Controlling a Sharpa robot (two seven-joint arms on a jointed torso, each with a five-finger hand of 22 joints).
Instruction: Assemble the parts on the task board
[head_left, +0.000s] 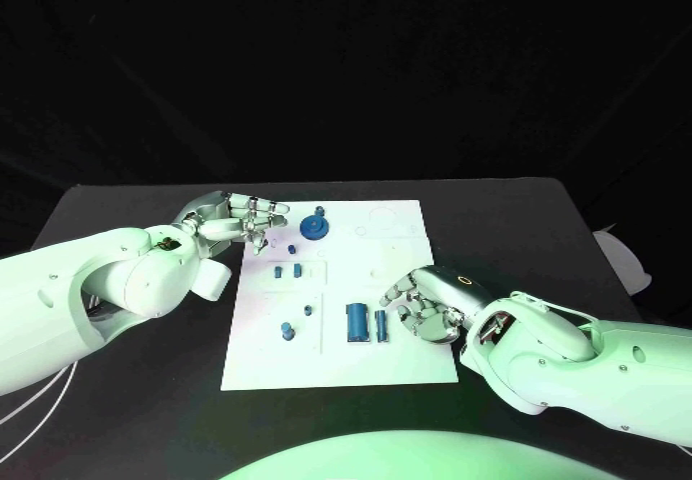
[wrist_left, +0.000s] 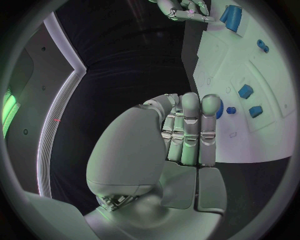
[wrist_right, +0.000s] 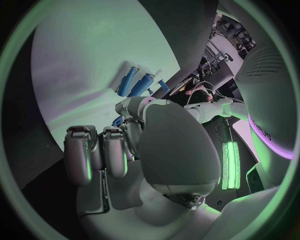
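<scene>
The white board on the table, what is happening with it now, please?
The robot is assembling small blue parts on the task board. Its right hand rests by two long blue parts near the board's right side. Its left hand hovers at the far left corner beside a round blue part. Whether either hand holds anything is unclear.

Matt black table (head_left: 130, 215); smooth white plastic-looking task board (head_left: 397, 230); glossy blue plastic parts (head_left: 356, 321); shiny silver metal fingers (wrist_left: 190, 127).

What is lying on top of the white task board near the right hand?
On the white task board, two blue cylindrical parts lie side by side just beside the silver right hand. Whatever sits beneath its curled fingers is covered.
</scene>
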